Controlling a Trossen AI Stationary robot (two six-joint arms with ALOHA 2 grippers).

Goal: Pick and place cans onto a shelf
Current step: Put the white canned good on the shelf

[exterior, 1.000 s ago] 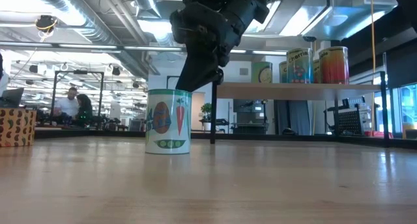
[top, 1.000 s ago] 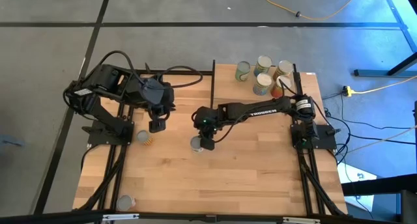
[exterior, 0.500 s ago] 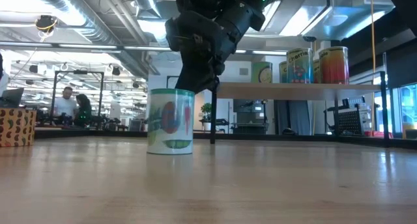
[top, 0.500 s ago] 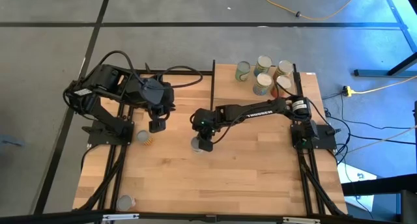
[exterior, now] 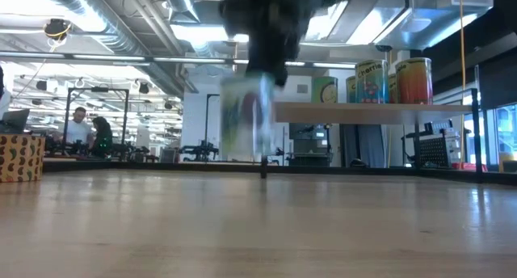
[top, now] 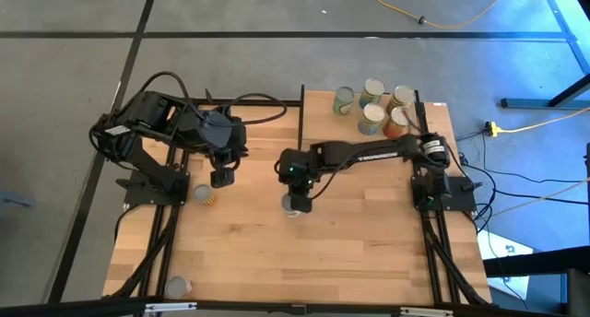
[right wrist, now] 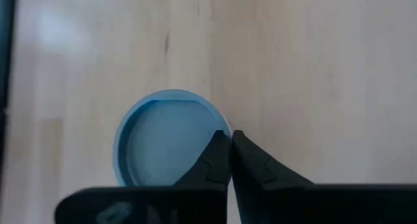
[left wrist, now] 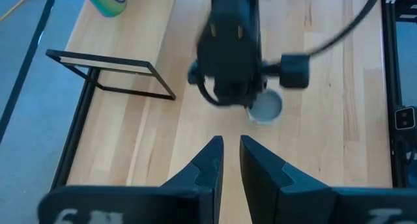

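The right gripper (right wrist: 229, 140), fingers now pinched on the rim of a can (right wrist: 171, 136), lifts it off the tabletop (exterior: 258, 229), shelf-bound; a second ago it stood untouched.

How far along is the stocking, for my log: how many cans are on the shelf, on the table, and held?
Cans on the shelf: 5
Cans on the table: 2
Can held by the right gripper: 1
Total: 8 cans
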